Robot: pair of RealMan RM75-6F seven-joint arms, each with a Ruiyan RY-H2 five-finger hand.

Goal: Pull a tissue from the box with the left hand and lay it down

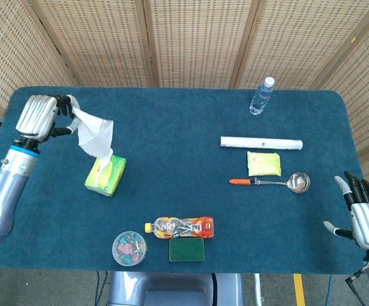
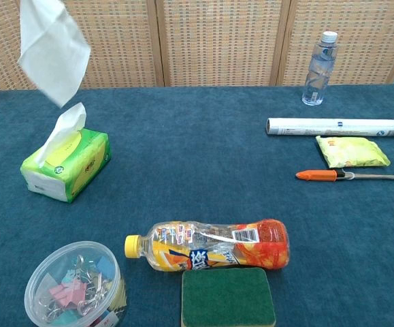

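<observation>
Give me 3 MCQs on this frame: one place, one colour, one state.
1. Where does the sponge lie?
A. Just in front of the juice bottle
B. Beside the water bottle
C. On the tissue box

2. What colour is the spoon's handle tip?
A. Blue
B. Orange
C. White

3. What state is the tissue in?
A. Flat on the table
C. Balled up beside the spoon
B. Hanging in the air from the left hand

Answers:
1 A: the green sponge sits against the near side of the lying juice bottle.
2 B: the end pointing away from the bowl is orange.
3 B: the left hand holds it above the box, clear of the next sheet poking out.
</observation>
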